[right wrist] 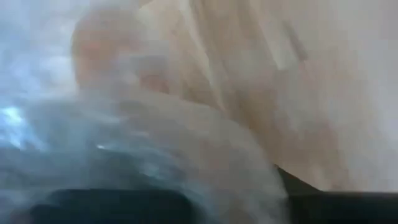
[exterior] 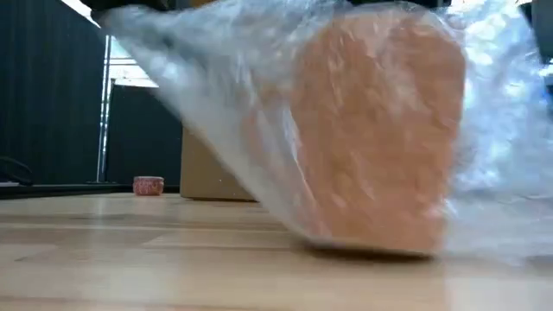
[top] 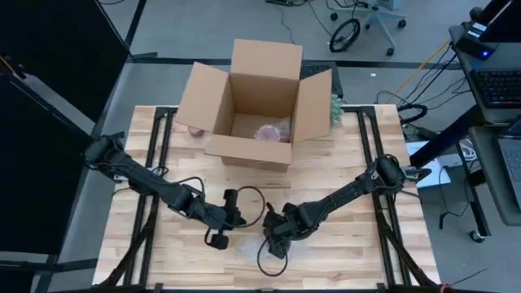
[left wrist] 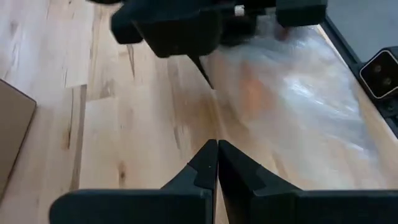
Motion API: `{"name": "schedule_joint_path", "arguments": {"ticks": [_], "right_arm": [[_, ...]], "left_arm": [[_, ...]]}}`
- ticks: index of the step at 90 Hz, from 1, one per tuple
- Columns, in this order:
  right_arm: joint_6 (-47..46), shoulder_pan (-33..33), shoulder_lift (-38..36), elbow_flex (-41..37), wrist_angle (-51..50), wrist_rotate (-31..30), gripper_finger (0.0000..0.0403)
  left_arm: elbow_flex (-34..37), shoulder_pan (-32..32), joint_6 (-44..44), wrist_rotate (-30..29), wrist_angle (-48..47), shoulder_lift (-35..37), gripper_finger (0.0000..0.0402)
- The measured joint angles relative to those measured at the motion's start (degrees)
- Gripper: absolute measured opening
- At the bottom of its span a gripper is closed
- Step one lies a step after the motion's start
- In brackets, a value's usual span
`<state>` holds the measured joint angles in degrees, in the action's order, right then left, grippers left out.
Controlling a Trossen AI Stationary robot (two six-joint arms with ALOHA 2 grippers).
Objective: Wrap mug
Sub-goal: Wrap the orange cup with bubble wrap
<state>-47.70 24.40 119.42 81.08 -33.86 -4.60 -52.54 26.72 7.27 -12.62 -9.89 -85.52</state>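
Wrapping underway: orange mug (exterior: 380,130) under bubble wrap (left wrist: 311,93), slippery, fragile; grip film edge. Left gripper (left wrist: 217,163) pinched empty; right gripper (top: 277,236) state unclear.

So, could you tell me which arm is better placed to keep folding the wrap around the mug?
Probably the right: its gripper is already down in the bubble wrap over the mug. The left gripper sits beside it, shut and empty.

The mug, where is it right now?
The orange mug, covered in bubble wrap, sits near the table's front edge, centre, under the right gripper, left gripper beside it.
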Motion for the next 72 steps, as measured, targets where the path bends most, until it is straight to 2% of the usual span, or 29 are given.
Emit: {"name": "schedule_joint_path", "arguments": {"ticks": [19, 51, 61, 72], "right_arm": [[-0.9, 0.0, -0.1, 0.0, 0.5, 1.2, 0.0025], [0.8, -0.1, -3.4, -0.5, 1.5, 1.4, 0.0198], [1.3, 0.0, -6.1, -0.8, 0.4, 1.7, 0.0229], [2.9, 0.0, -9.0, -0.4, -0.2, 1.8, 0.0244]], "left_arm": [[0.0, 0.0, 0.0, 0.0, 0.2, 0.0, 0.0], [-0.1, 0.0, 0.0, 0.0, 0.4, 0.0, 0.0], [-0.1, 0.0, 0.0, 0.0, 0.4, 0.0, 0.0], [-0.1, 0.0, 0.0, 0.0, 0.4, 0.0, 0.0]]}}
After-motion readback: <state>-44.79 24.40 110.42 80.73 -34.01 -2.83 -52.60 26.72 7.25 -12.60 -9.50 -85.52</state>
